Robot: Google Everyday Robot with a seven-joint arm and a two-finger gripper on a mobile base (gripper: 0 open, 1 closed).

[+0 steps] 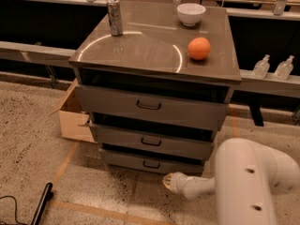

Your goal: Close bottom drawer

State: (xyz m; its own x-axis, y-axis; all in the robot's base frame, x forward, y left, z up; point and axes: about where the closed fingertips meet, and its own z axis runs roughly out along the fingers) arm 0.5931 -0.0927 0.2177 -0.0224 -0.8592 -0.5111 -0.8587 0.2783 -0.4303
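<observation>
The bottom drawer (140, 161) is the lowest, slimmest grey front of the cabinet (154, 50), with a small dark bar handle (151, 164). Its front stands slightly out from the cabinet body, with a dark gap above it; the interior is hidden. My gripper (171, 182) is low at the lower right, just in front of and below the drawer's right half, at the end of my white arm (248, 186). It points left toward the drawer front. I cannot tell whether it touches the panel.
On the cabinet top stand a can (114, 16), a white bowl (191, 13) and an orange (199, 48). A cardboard box (75, 118) sits left of the cabinet. Two bottles (273, 67) stand on a ledge at the right. A black rod (41, 204) lies on the floor at the lower left.
</observation>
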